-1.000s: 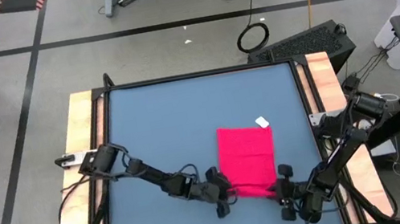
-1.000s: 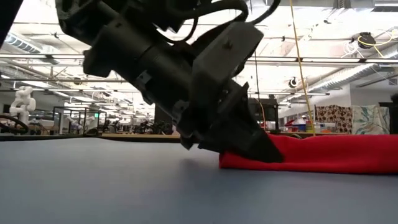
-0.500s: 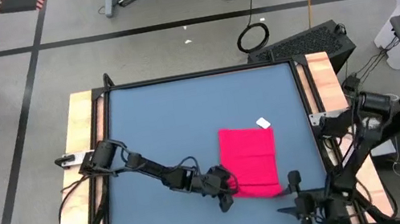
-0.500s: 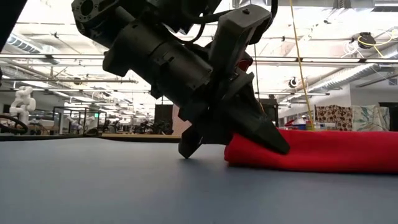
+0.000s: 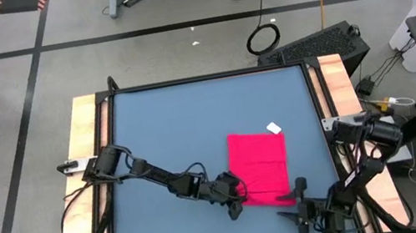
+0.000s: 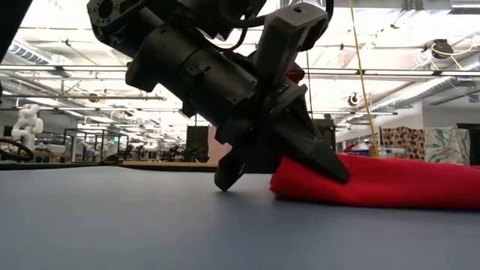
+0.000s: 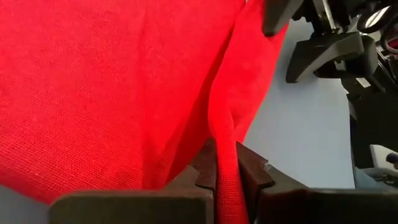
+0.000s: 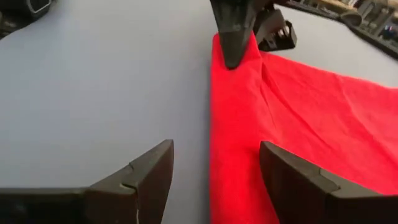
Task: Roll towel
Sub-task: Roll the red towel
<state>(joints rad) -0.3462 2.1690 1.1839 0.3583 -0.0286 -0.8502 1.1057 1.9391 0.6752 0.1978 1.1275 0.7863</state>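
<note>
Barely started | towel (image 5: 260, 167) mostly flat near worktop's front-right, only front edge turned up | left gripper (image 5: 238, 203) clamped on its front-left corner | right gripper (image 5: 297, 201) spread apart, empty, off front-right corner | rolling remains

High view looks straight down; low view level at tabletop; wrist views close — all share the towel (image 5: 260, 167).

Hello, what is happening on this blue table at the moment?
Two robot arms are working on a red towel lying on the table. The left tool is shut on a fold at the towel's near left corner, lifting it slightly. The right tool is open at the near right corner, gripping nothing. The towel is mostly flat, not yet rolled.
</note>
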